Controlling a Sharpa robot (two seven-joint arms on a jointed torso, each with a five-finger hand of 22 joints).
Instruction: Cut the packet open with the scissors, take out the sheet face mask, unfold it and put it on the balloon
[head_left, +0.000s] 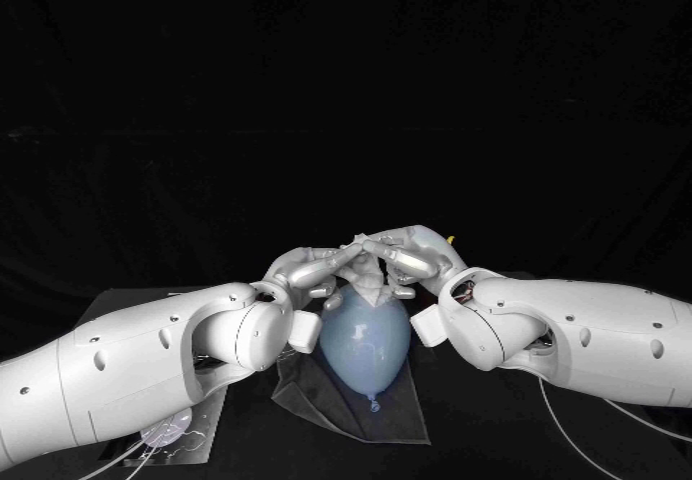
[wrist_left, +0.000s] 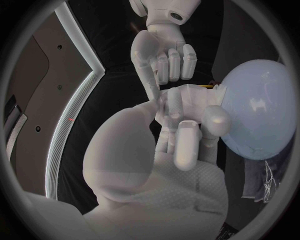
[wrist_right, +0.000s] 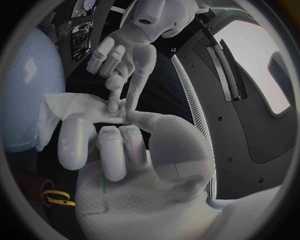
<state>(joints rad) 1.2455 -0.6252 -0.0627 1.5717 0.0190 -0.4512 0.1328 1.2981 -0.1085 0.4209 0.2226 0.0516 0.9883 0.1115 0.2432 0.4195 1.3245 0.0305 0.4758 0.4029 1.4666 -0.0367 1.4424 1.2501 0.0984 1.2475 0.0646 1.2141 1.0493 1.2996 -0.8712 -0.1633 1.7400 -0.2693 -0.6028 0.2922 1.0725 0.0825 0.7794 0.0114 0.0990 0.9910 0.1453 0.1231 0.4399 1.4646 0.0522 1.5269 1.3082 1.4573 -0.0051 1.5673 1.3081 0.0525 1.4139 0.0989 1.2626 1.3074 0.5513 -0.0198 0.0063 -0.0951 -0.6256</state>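
Note:
The pale blue balloon (head_left: 364, 345) lies on the table with its knot toward me, also seen in the left wrist view (wrist_left: 259, 110) and the right wrist view (wrist_right: 28, 85). Just over its far end my left hand (head_left: 306, 268) and right hand (head_left: 418, 255) meet fingertip to fingertip. Between them hangs the white, still folded sheet face mask (head_left: 378, 288). My right hand (wrist_right: 106, 145) pinches the mask (wrist_right: 69, 107) with thumb and fingers, and my left hand (wrist_right: 122, 55) presses a fingertip onto it. My left hand (wrist_left: 181, 135) curls round the mask (wrist_left: 187, 97) beside my right hand (wrist_left: 165, 60).
A clear plastic packet (head_left: 361, 410) lies flat under the balloon. The scissors' yellow handle (wrist_right: 56, 197) shows behind my right hand. A clear wrapper with thin cables (head_left: 173, 435) lies at the front left. The table's dark edge (head_left: 130, 298) runs behind my left arm.

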